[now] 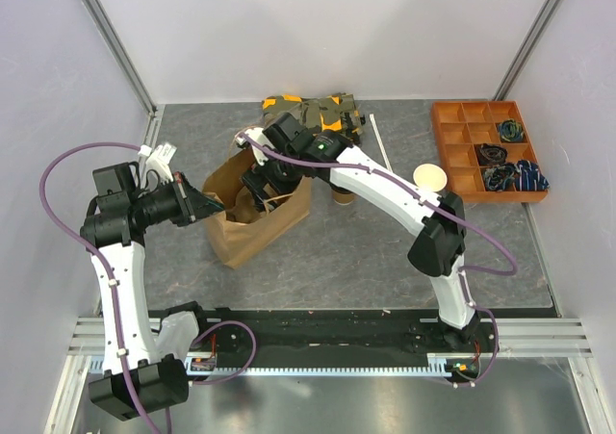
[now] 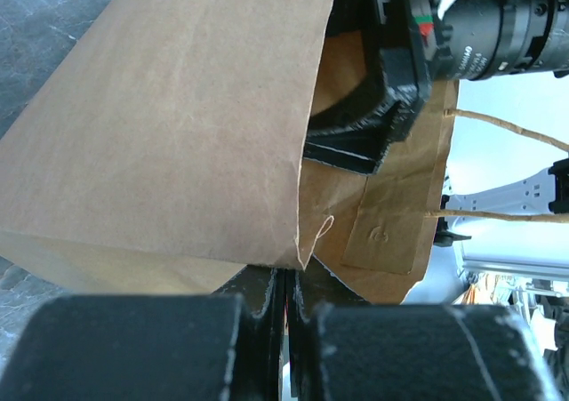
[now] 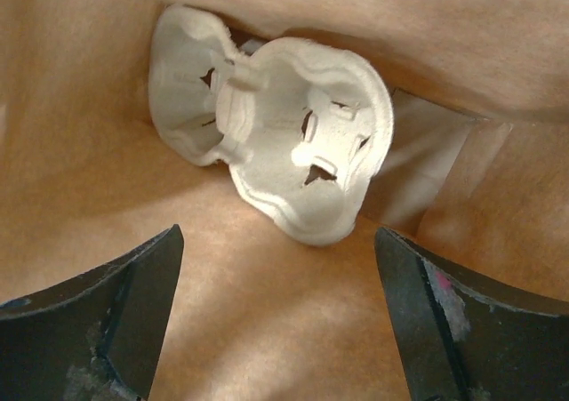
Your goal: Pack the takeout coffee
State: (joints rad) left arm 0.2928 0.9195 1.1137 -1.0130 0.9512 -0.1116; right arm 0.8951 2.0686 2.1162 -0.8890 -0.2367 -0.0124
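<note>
Right gripper (image 3: pixel 277 237) has its jaws spread wide and empty, deep in the paper bag (image 1: pixel 248 234), facing the carrier tray (image 3: pixel 293 143). Left gripper (image 2: pixel 286 305) is clenched on the bag's left rim. The takeout coffee (image 1: pixel 340 199) stands outside, just right of the bag, half hidden under the right arm.

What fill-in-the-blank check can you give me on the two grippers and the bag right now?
The right gripper is inside the paper bag with its jaws ____.
The left gripper is ____ on the bag's rim.
The pulp carrier lies ____ the bag.
Missing words: open; shut; inside.
</note>
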